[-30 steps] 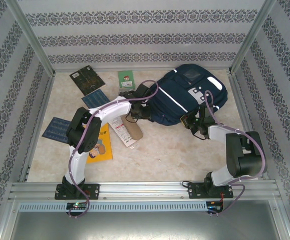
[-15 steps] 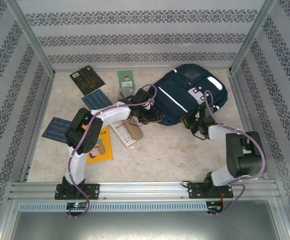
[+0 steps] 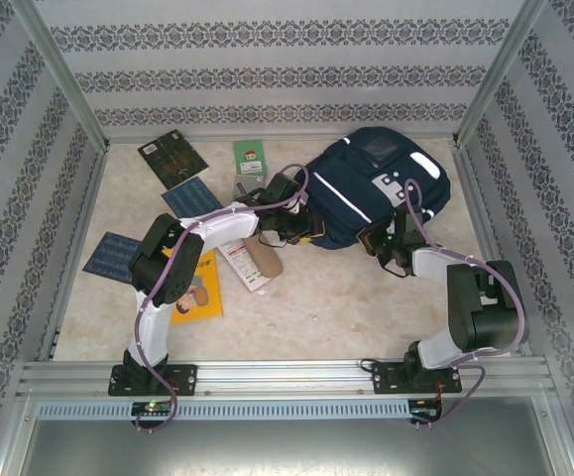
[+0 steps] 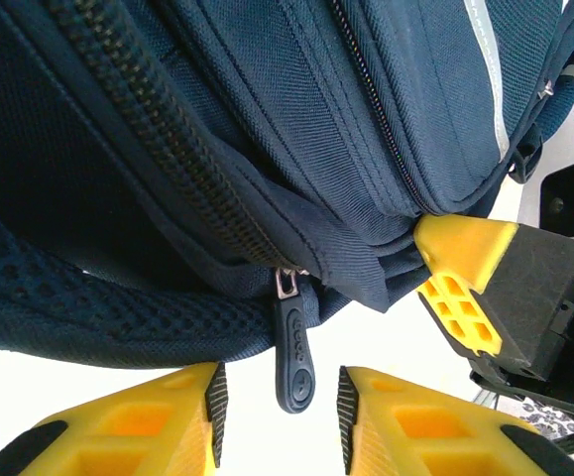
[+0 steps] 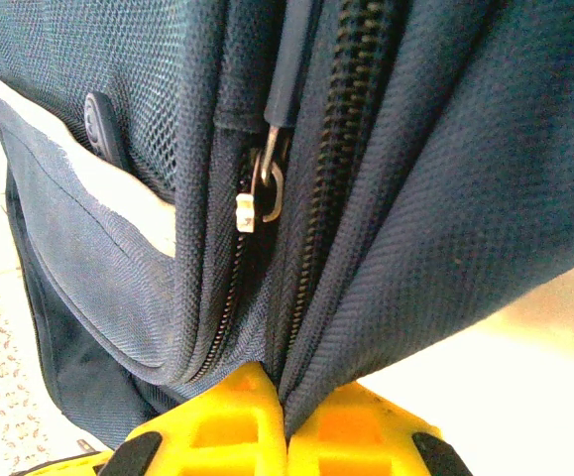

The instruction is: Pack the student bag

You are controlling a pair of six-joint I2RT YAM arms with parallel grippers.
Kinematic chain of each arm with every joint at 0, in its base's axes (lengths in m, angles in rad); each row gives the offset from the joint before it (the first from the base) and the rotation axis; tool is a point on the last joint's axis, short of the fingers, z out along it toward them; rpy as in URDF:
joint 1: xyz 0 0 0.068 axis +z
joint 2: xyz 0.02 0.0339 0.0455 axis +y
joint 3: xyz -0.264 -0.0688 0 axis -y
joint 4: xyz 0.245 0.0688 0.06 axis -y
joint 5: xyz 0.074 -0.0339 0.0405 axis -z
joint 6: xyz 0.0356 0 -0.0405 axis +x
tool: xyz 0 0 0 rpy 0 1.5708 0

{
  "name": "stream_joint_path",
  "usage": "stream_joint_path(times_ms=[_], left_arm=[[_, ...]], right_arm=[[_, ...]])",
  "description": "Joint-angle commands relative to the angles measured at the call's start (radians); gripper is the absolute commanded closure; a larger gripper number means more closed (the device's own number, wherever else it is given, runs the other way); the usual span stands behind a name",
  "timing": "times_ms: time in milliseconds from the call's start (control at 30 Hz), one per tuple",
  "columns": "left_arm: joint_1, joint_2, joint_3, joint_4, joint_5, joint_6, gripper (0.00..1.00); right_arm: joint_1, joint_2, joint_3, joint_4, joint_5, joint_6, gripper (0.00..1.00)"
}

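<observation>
Tabletop (image 3: 346, 297) seemingly marbled, walls (image 3: 287, 79) patterned; left end effector (image 4: 277, 397) spread, right end effector (image 5: 287, 407) pinching student bag (image 3: 346, 174).

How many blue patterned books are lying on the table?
2. One blue book lies near the table's left edge; another blue book lies farther back, its corner under the left arm. The arm or the bag may hide more.

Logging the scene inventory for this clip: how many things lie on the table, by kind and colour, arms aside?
student bag: 1
blue books: 2
dark patterned book: 1
green book: 1
yellow book: 1
white-and-brown pack: 1
grey item: 1
Total: 8
</observation>
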Motion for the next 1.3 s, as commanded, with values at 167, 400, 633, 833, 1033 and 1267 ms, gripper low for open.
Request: stream_joint_path(times_ms=[167, 400, 633, 833, 1033, 1267], left_arm=[[-0.026, 0.017, -0.006, 0.027, 0.025, -0.037, 0.63], [-0.039, 0.027, -0.015, 0.041, 0.023, -0.060, 0.65], [-0.040, 0.056, 0.010, 0.048, -0.004, -0.094, 0.67], [-0.038, 0.077, 0.038, 0.042, -0.042, -0.120, 0.74], [-0.030, 0.079, 0.057, 0.032, -0.056, -0.123, 0.77], [-0.020, 0.073, 0.077, 0.006, -0.065, -0.114, 0.89]], right_arm=[[0.019, -0.015, 0.016, -0.016, -0.006, -0.023, 1.00], [0.025, -0.016, 0.019, -0.016, -0.002, -0.021, 1.00], [0.029, -0.020, 0.015, -0.019, -0.001, -0.021, 1.00], [0.030, -0.029, 0.007, -0.018, 0.000, -0.018, 1.00], [0.030, -0.039, 0.001, -0.023, 0.004, -0.022, 1.00], [0.030, -0.041, -0.011, -0.023, 0.002, -0.028, 1.00]])
